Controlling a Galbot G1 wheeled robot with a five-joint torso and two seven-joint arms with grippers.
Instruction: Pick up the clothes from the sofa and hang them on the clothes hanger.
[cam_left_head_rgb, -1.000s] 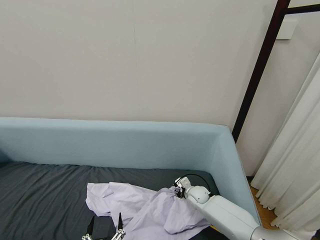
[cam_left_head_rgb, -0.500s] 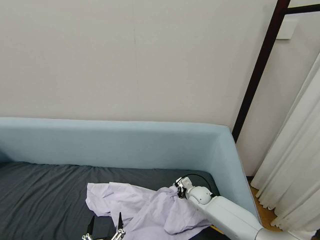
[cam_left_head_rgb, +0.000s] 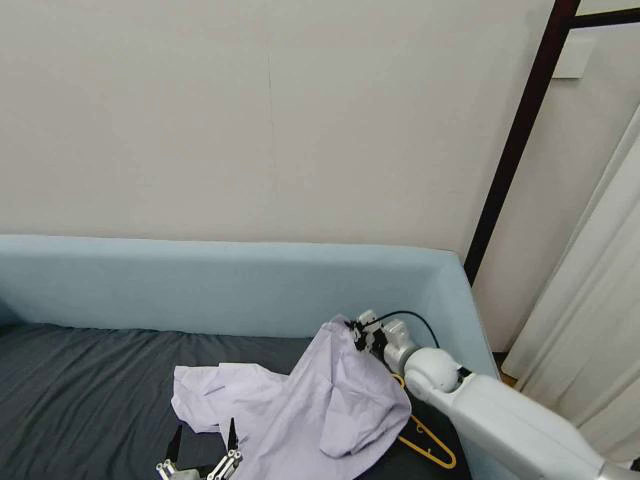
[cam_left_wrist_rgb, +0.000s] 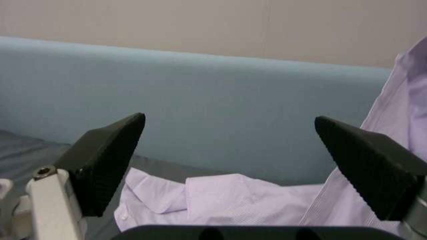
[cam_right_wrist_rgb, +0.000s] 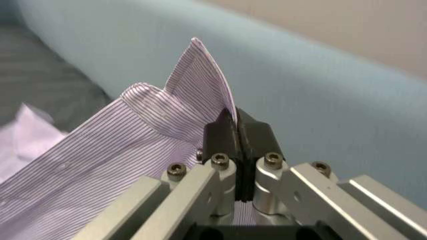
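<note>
Right claw (cam_right_wrist_rgb: 236, 128) pinching striped shirt (cam_left_head_rgb: 340, 395) collar; left claw (cam_left_wrist_rgb: 229, 122) spread; orange hanger (cam_left_head_rgb: 428, 441), seemingly plastic.

The shirt (cam_left_head_rgb: 340, 400) hides most of the yellow hanger (cam_left_head_rgb: 436, 440) at lower right; just one looped end and part of the hook show. The bottom edge crops the shirt's hem and the left gripper (cam_left_head_rgb: 206, 425) below its fingers. The collar's edge disappears between the closed pads of the right gripper (cam_right_wrist_rgb: 236, 120).
</note>
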